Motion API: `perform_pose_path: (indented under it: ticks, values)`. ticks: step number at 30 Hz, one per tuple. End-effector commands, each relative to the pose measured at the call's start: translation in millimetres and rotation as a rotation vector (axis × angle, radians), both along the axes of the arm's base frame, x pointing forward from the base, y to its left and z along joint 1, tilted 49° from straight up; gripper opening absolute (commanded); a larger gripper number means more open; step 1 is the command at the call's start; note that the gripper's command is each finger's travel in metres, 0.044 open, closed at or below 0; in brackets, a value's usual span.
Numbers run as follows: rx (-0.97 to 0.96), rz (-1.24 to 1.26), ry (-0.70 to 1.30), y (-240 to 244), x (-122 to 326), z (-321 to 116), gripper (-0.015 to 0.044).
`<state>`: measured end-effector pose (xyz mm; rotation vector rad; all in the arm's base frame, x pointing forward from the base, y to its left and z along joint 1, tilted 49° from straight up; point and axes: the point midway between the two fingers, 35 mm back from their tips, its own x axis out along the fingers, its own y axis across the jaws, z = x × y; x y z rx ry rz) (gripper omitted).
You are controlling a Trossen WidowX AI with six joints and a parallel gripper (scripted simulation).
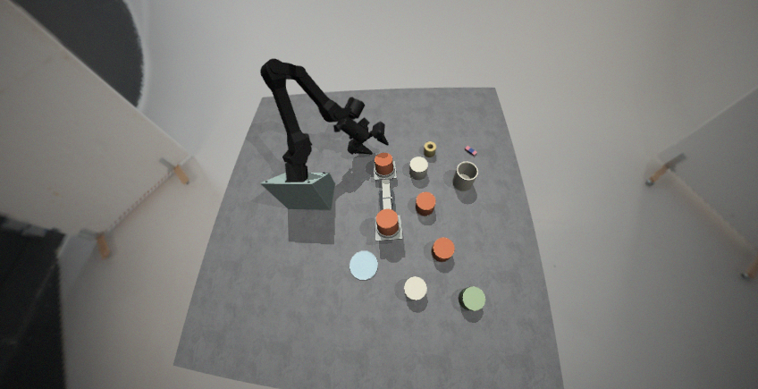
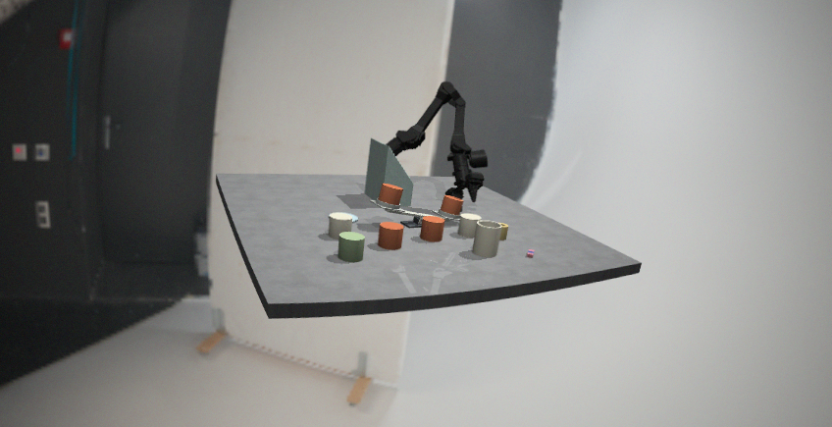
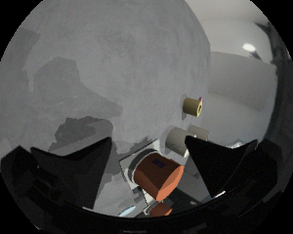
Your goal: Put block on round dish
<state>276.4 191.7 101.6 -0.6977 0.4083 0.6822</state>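
You have nearly all of the task ahead of you. Both cups sit on the ends of the balance [image 1: 386,194], the block is nowhere visible, and the round dish [image 1: 363,265] carries nothing. The gripper [image 1: 370,139] hangs just above and beside the far cup [image 1: 383,162], fingers spread almost to their limit with nothing between them. In the wrist view that cup shows between the two dark fingers, slightly below them, so I judge you are lining up a grasp on it. From the exterior view the beam appears to dip toward this far end, which would suggest the block is under this one, though the tilt is slight and I cannot be sure. Still to do: close on the cup, lift it, set it away from the dish, pick the block, place it on the dish, release, withdraw.

Counting from largest to smallest: one table slab [image 1: 298,305]; one arm on its green base [image 1: 299,190]; one balance; one pale blue dish; one open grey cup [image 1: 466,174]; four orange cups, namely the far one, the near cup [image 1: 386,221] on the balance, and two loose ones [image 1: 425,202] [image 1: 442,248]; two cream cylinders [image 1: 418,166] [image 1: 415,287]; one green cylinder [image 1: 473,298]; one small yellow ring [image 1: 429,147]; one tiny pink-and-blue piece [image 1: 470,149].
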Motion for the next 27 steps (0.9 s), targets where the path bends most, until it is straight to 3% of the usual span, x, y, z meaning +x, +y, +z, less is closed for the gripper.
perform_pose_path:
  ticks: [1,15,27]
  values:
    - [-0.018,-0.052,0.077,-25,7,-18,0.044]
    - [-0.054,-0.156,0.324,-102,7,-64,0.044]
    - [0.043,-0.255,0.54,-160,-15,-91,0.044]
